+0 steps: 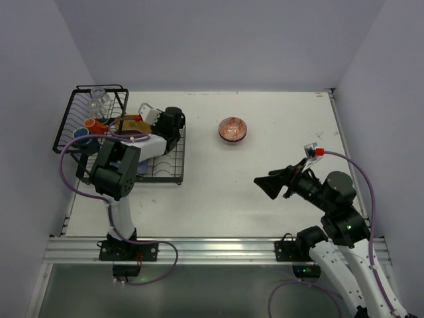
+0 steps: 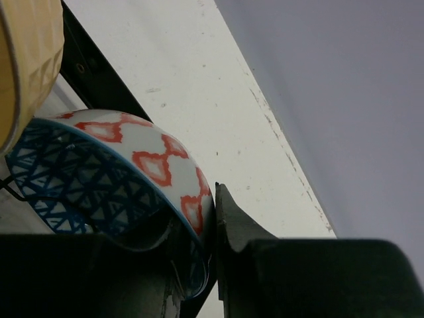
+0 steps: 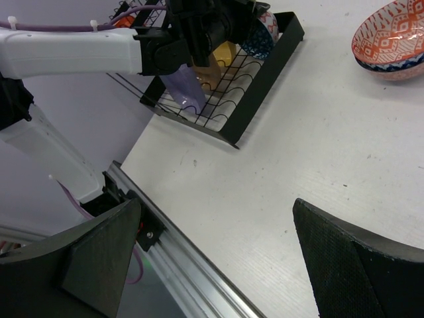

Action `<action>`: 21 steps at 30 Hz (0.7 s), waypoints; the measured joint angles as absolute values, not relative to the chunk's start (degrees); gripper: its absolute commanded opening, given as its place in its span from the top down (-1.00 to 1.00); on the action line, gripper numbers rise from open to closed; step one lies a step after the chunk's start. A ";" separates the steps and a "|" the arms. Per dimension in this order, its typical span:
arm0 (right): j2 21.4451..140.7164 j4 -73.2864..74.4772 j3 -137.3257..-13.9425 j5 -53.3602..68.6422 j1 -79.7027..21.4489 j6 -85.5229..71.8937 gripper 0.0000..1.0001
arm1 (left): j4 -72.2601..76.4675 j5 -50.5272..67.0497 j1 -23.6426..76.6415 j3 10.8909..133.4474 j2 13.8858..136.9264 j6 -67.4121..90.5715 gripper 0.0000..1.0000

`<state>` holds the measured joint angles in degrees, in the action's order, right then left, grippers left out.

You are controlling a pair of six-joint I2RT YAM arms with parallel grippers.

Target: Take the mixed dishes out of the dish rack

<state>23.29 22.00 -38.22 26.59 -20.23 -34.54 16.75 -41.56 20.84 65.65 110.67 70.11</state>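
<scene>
The black wire dish rack (image 1: 106, 136) stands at the far left. It holds a clear glass (image 1: 98, 99), an orange mug (image 1: 93, 124), a yellow bowl (image 1: 129, 124) and a lavender plate (image 1: 136, 138). My left gripper (image 1: 173, 122) is over the rack's flat tray. In the left wrist view it (image 2: 211, 212) is shut on the rim of a blue-white bowl with red diamonds (image 2: 99, 172). A reddish bowl (image 1: 233, 129) sits on the table right of the rack, also in the right wrist view (image 3: 391, 40). My right gripper (image 1: 275, 182) is open and empty above the table (image 3: 225, 252).
The right wrist view shows the rack's tray (image 3: 262, 76) with a lavender plate (image 3: 182, 89) and a tan plate (image 3: 212, 73) under the left arm. A yellow bowl (image 2: 26, 59) is beside the held bowl. The metal rail (image 1: 199, 248) runs along the near table edge.
</scene>
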 measured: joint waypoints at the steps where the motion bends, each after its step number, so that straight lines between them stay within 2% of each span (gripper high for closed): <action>1: 23.27 21.98 -38.22 26.59 -20.23 -34.48 -0.98 | 16.99 -41.15 20.91 65.67 110.67 70.39 0.70; 2: 23.24 21.98 -38.22 26.59 -20.23 -34.46 -0.98 | 17.02 -41.04 21.04 65.63 110.69 70.67 0.82; 5: 23.18 22.04 -38.22 26.57 -20.23 -34.22 -0.98 | 17.30 -41.06 21.12 65.36 110.72 70.89 1.00; 21: 21.93 22.85 -38.24 26.57 -20.23 -32.99 -0.98 | 27.73 -37.04 21.37 59.37 109.08 69.36 1.00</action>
<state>21.93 22.85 -38.24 26.57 -20.23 -32.99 27.73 -37.04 21.37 59.37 109.08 69.36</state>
